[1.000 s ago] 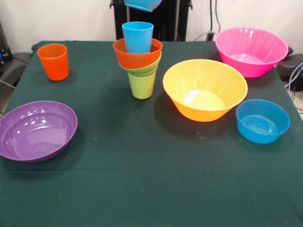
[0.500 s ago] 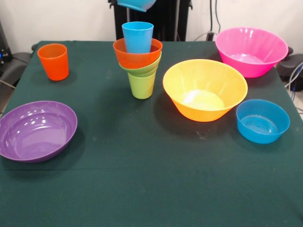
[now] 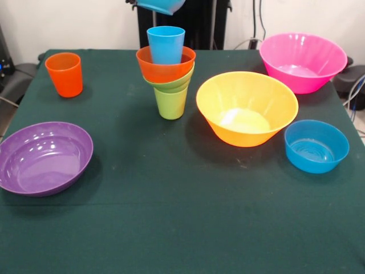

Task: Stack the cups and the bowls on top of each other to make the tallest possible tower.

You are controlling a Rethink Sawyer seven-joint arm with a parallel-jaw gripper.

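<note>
The tower stands mid-table: a lime green cup (image 3: 170,103) at the base, a small green bowl (image 3: 174,84) on it, an orange bowl (image 3: 165,69) above that, and a light blue cup (image 3: 166,44) on top. A blue bowl (image 3: 161,5) hangs in the air at the top edge, just above and slightly left of the tower. Only a dark tip of my gripper (image 3: 131,1) shows beside that bowl, which it holds. An orange cup (image 3: 64,74) stands alone at the far left.
A purple bowl (image 3: 44,158) sits at the near left. A yellow-orange bowl (image 3: 247,108) lies right of the tower, a pink bowl (image 3: 303,61) at the far right, and another blue bowl (image 3: 316,146) at the right edge.
The hanging blue bowl has shifted to the left and slightly upward along the top edge. Everything on the table has stayed put.
</note>
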